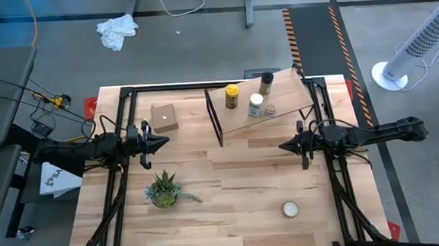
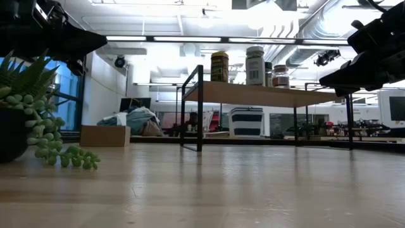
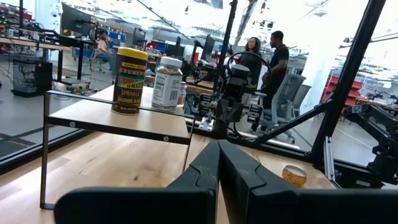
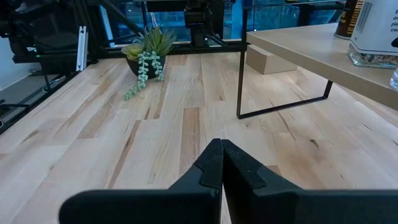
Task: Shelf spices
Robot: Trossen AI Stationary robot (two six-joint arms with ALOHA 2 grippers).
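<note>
All four spices stand on the shelf (image 1: pixel 268 105), which sits at about one o'clock on the desk (image 1: pixel 238 175) as the overhead camera sees it. The mustard-yellow jar (image 1: pixel 232 96) is toward the shelf's nine o'clock end, the dark black-capped jar (image 1: pixel 266 83) is at its twelve o'clock edge, the white-capped jar (image 1: pixel 256 105) stands near the middle, and the tiny clear pinkish jar (image 1: pixel 270 111) is just beside it at three o'clock. From desk height the yellow jar and the white-capped one stand upright on the light plank, with the others partly hidden behind them.

My left gripper (image 1: pixel 162 141) hangs above the desk at about nine o'clock, its fingers pressed together and pointing toward three o'clock, holding nothing. Just beyond it at twelve o'clock lies a small cardboard box (image 1: pixel 164 116), and at six o'clock from it stands the potted plant (image 1: pixel 163 189).

My right gripper (image 1: pixel 285 144) hovers at about three o'clock on the desk, just past the shelf's six o'clock edge, its fingers also pressed together and empty, pointing toward nine o'clock. The two grippers face each other, well apart.

A flat round white tin (image 1: pixel 290 209) rests on the desk at about five o'clock. In my left wrist camera, people (image 3: pixel 264 53) show in the room beyond the desk.
</note>
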